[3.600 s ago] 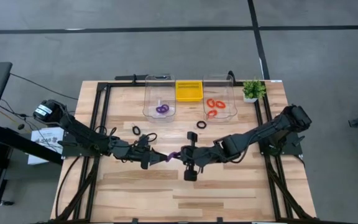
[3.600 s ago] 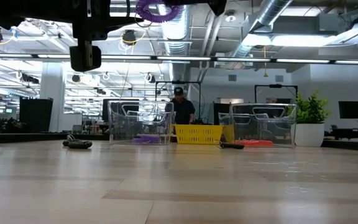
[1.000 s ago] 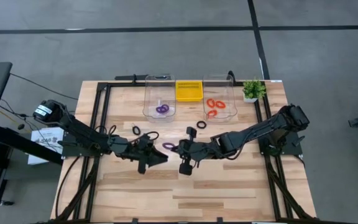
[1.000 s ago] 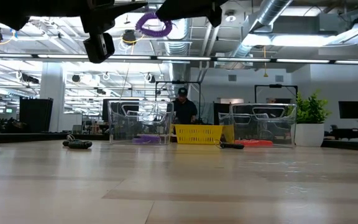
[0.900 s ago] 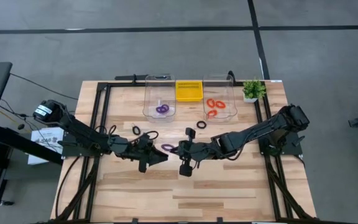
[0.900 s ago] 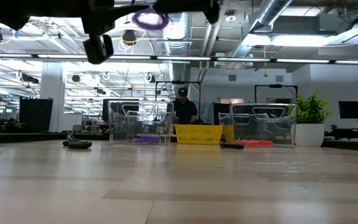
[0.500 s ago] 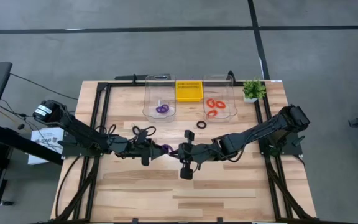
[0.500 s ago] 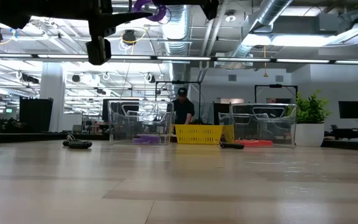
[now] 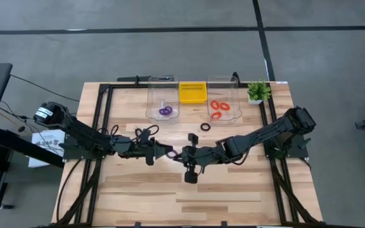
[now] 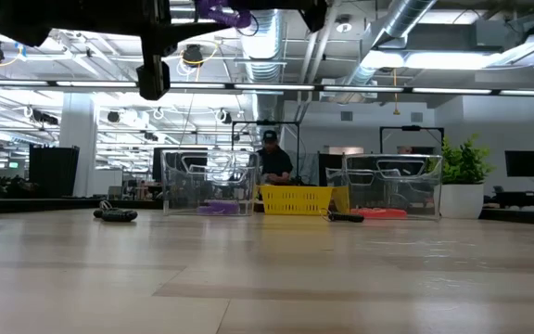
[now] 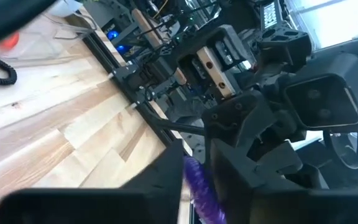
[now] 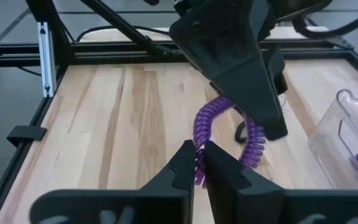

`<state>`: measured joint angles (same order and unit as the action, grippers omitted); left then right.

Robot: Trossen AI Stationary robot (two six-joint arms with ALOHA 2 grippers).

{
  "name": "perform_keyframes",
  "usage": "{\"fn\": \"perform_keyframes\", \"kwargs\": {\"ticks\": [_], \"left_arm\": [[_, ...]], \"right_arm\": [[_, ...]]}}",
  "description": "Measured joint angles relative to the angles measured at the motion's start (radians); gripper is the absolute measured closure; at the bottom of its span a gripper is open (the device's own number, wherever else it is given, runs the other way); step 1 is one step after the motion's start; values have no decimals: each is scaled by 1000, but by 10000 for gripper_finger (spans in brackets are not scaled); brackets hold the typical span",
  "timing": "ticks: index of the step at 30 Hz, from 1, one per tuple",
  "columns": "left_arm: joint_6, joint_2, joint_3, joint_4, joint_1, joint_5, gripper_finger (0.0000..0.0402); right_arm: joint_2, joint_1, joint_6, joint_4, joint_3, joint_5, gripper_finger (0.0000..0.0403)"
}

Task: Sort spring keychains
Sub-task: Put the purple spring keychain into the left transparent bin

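The right gripper point(image 12: 199, 163) is pinched shut on one end of a purple spring keychain point(image 12: 219, 134), and the right wrist view shows what the others hide: the left gripper point(image 12: 267, 121), a dark wedge-shaped pair of fingers, is closing around the far end of the same coil, but so far only the right gripper holds it above the surface point(image 9: 233, 183). The coil is a glossy ribbed loop, bent into an arc between the two. From above it is only a small purple speck between the meeting tips, left gripper point(image 9: 161, 152) and right gripper point(image 9: 177, 154), near the middle of the pale wooden planks. Both arms stretch low and nearly level from the outer edges toward each other.

The low view shows the keychain point(image 10: 222, 13) high up, well clear of the wood.

Farther back, one clear plastic bin point(image 9: 162, 98) holds purple keychains point(image 9: 165, 111), another clear bin point(image 9: 224, 98) holds orange-red keychains point(image 9: 217, 109), and a yellow slotted basket point(image 9: 192, 92) stands between them. A black keychain point(image 9: 205, 126) lies on the wood in front of the bins; other black coils point(image 9: 146, 133) lie near the left arm. A small green plant point(image 9: 257, 91) stands at the right back corner. A person point(image 10: 273, 160) stands beyond the table.
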<state>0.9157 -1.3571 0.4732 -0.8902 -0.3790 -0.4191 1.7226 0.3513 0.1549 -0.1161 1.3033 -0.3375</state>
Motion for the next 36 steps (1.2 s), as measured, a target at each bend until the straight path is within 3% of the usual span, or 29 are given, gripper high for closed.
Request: {"fn": "perform_keyframes", "kwargs": {"ticks": [4,14,23,30,36], "left_arm": [[-14,0,0,2,0,0,385],[-27,0,0,7,30,9,390],[-18,0,0,7,84,65,391],[-17,0,0,11,163,109,391],[-22,3,0,39,255,70,387]], "right_arm": [[0,-8,22,-18,0,2,354],[0,-41,21,-38,0,1,286],[-1,-54,48,-63,0,-11,257],[-28,-32,99,-137,-1,-152,222],[-78,-19,73,-215,1,-307,166]]}}
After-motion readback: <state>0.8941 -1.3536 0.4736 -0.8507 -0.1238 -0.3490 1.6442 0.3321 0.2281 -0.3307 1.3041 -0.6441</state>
